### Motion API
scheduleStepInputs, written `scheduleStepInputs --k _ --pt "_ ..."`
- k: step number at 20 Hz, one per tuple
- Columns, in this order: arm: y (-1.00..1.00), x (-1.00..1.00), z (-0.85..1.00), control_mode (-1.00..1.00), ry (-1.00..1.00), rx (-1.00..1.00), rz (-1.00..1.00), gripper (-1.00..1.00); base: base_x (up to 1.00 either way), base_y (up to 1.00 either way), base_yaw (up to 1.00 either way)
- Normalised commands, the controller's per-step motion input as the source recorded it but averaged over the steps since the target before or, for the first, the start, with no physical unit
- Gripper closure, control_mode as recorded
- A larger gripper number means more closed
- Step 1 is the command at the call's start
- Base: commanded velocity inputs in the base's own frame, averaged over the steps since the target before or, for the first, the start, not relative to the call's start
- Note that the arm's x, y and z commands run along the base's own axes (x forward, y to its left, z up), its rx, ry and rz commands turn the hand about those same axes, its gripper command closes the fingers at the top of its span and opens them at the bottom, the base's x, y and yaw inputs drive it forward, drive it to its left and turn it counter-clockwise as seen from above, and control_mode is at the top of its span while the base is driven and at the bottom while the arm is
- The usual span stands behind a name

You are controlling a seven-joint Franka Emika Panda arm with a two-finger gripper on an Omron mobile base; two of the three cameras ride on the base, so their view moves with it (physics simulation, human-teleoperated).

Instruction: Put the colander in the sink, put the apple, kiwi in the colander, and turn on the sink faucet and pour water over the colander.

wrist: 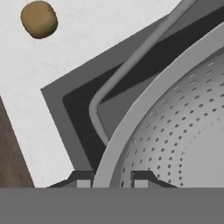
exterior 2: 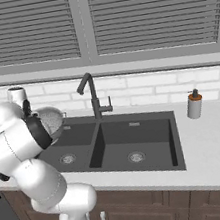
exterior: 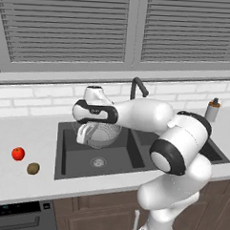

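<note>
Colander (exterior: 102, 134) carried above the left basin of the sink (exterior: 76, 158), gripped at its rim. In the hand view the gripper (wrist: 112, 178) is seen closed on that rim, one fingertip (wrist: 84, 180) outside the bowl and the other inside, so that the colander (wrist: 175, 131) is held by a thin edge rather than by its curved wall; the grip appears chosen because the rim is the only part narrow enough for the jaws. In the left base view the bowl is seen hanging tilted under the hand, not yet resting on the basin floor, with the drain (exterior: 98, 162) below it at about 6 o'clock.

The apple (exterior: 18, 153) and the kiwi (exterior: 33, 168) are shown in the left base view on the counter (exterior: 20, 136), at about 8 o'clock from the colander, the kiwi just beside the apple and nearer the counter's front edge; both are judged to be waiting for the second step. In the hand view the kiwi (wrist: 39, 19) appears at 11 o'clock.

The right base view adds what the arm hides elsewhere: the whole faucet (exterior 2: 93, 97) with its side lever, the right basin, and the soap bottle (exterior 2: 195, 104) at 3 o'clock.
</note>
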Motion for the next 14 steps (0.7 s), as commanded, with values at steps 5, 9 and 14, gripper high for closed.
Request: scheduleStepInputs --k 5,9,14 --pt "-0.2 0.27 -0.4 -1.0 0.0 0.0 -0.11 1.0 0.0 0.0 0.0" --pt "-0.12 0.09 -0.43 -1.0 0.0 0.0 -0.11 1.0 0.0 0.0 0.0" --pt "-0.06 0.04 -0.49 -1.0 0.0 0.0 -0.08 1.0 0.0 0.0 0.0"
